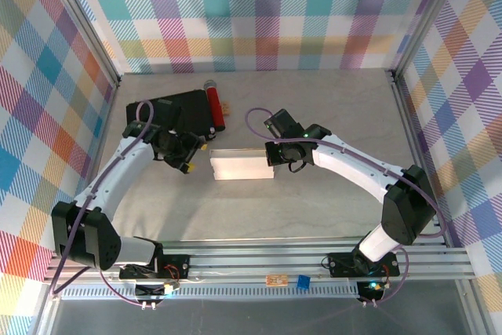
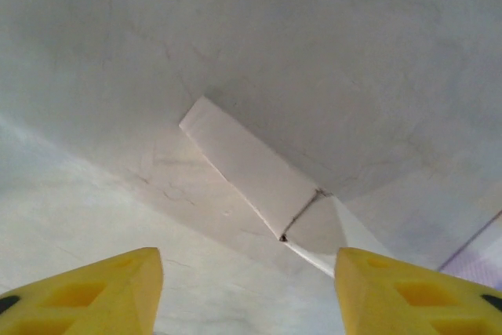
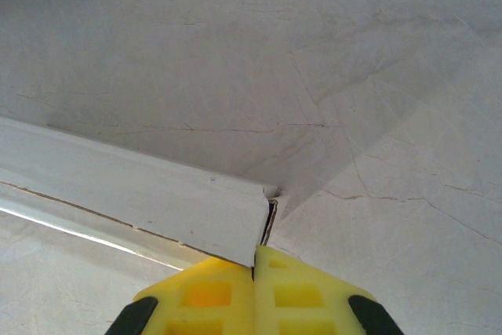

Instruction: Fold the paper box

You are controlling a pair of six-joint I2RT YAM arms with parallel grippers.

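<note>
White thin-cardboard paper box (image 1: 241, 166) sits mid-table, pinched at its right end while the left end is free.
The right gripper (image 3: 255, 260) has its yellow fingers pressed together on the box's thin end wall at the corner, with a sliver of card caught between them; the long side wall stands upright. The left gripper (image 2: 247, 263) hangs just beside the box's other end with its fingers wide apart, touching nothing. A white panel of the box shows ahead between them on the pale grey marbled table (image 1: 329, 209). A black rectangular case (image 1: 182, 111) with a red cylinder (image 1: 214, 107) lies behind the left gripper.
</note>
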